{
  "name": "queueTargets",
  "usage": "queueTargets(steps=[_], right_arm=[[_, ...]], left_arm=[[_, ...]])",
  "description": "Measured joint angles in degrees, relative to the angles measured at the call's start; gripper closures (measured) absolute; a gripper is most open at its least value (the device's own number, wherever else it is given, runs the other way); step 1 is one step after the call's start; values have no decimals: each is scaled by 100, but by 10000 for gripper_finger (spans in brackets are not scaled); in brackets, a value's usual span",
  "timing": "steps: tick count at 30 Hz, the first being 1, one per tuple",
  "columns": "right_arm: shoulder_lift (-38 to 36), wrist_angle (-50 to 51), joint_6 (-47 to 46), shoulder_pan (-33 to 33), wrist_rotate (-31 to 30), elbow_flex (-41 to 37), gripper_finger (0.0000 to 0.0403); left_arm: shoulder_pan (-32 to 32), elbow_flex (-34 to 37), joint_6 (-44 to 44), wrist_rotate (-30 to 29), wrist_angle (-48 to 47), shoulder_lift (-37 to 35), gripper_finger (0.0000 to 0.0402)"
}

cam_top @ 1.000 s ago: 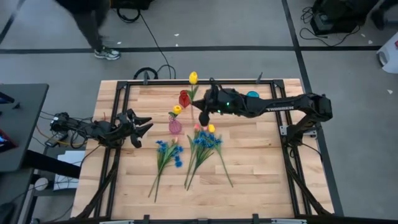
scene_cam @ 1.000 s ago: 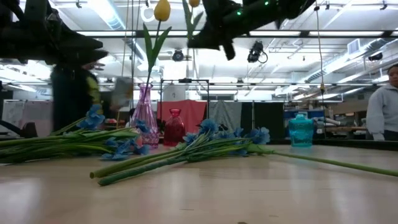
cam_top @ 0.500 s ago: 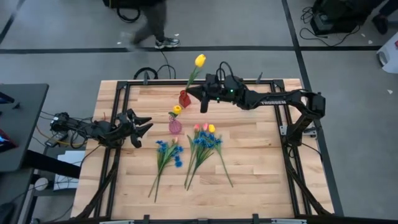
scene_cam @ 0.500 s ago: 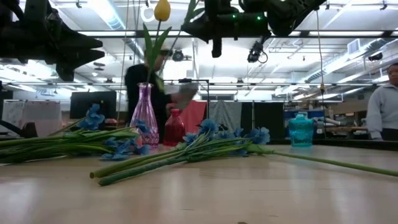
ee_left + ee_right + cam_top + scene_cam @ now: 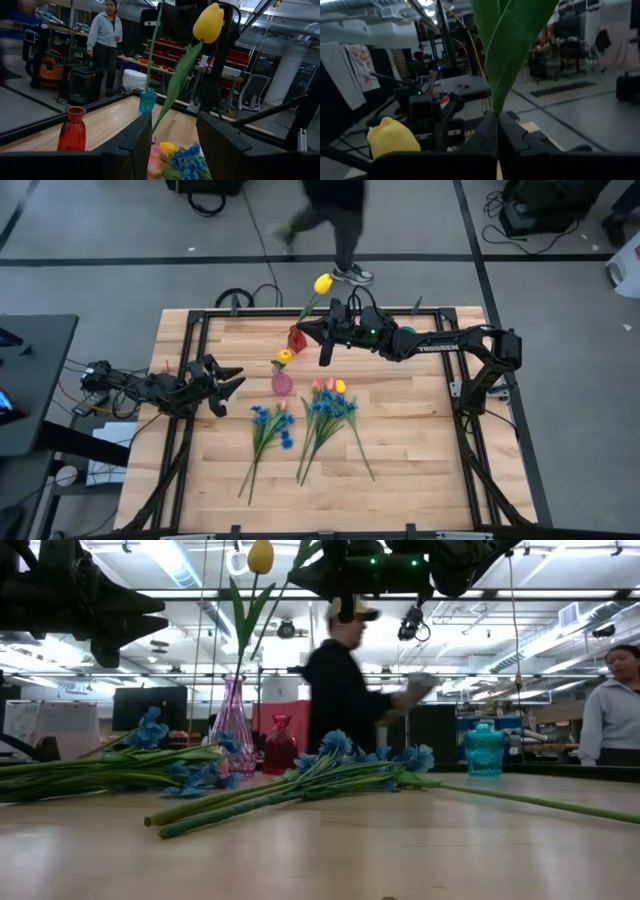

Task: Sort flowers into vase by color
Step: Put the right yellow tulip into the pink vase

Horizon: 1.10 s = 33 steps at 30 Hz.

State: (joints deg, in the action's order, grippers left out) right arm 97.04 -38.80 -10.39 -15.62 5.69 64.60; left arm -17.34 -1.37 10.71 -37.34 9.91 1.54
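Note:
My right gripper [image 5: 320, 332] is high over the far middle of the table, shut on a yellow tulip [image 5: 322, 283]. The tulip's stem runs down toward the red vase [image 5: 296, 340]; I cannot tell whether its lower end is in the vase. Another yellow tulip [image 5: 208, 22] stands with its stem in the pink vase [image 5: 282, 384]. Blue sprays [image 5: 270, 425], pink tulips [image 5: 318, 385] and one more yellow tulip [image 5: 340, 386] lie on the table. My left gripper [image 5: 172, 145] is open and empty at the left, facing the pink vase. My right gripper pinches the yellow tulip's stem and leaf base [image 5: 492, 111] between its two shut fingers, well below the bud. The leaf [image 5: 507, 45] rises past the fingertips. The tulip is lifted clear of the table, tilted with its bud toward the far edge.
A teal vase [image 5: 483, 750] stands at the far right, partly under my right arm. The lying flowers fill the table's middle [image 5: 300, 780]. One person [image 5: 345, 700] walks past behind the far edge and another [image 5: 612, 710] stands at the right.
My right gripper has gone toward the table's far edge with the yellow tulip, staying shut. The tulip has tipped, and its bud now reaches beyond the far edge. A person has walked from left to right behind the table.

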Motion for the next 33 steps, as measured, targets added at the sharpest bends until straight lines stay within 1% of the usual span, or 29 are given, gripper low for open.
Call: queueTargets(steps=[4, 9, 13, 20, 26, 30, 33], right_arm=[[374, -488, 9, 21, 50, 7, 398], [697, -750, -262, 2, 390, -2, 398], [697, -648, -183, -15, 486, -1, 398], [695, -537, 517, 109, 897, 0, 393], [695, -296, 841, 141, 897, 0, 384], [695, -61, 889, 151, 894, 0, 369], [695, 155, 891, 151, 887, 0, 341]], left_arm=[[2, 0, -147, -29, -20, 0, 238], [2, -2, -143, -44, -35, 2, 238], [2, 0, -143, -43, -41, 1, 238], [2, 0, -143, -42, -63, 2, 238], [2, -1, -141, -42, -59, 2, 238], [2, 0, -141, -42, -57, 2, 238], [2, 0, -141, -42, -57, 2, 238]])
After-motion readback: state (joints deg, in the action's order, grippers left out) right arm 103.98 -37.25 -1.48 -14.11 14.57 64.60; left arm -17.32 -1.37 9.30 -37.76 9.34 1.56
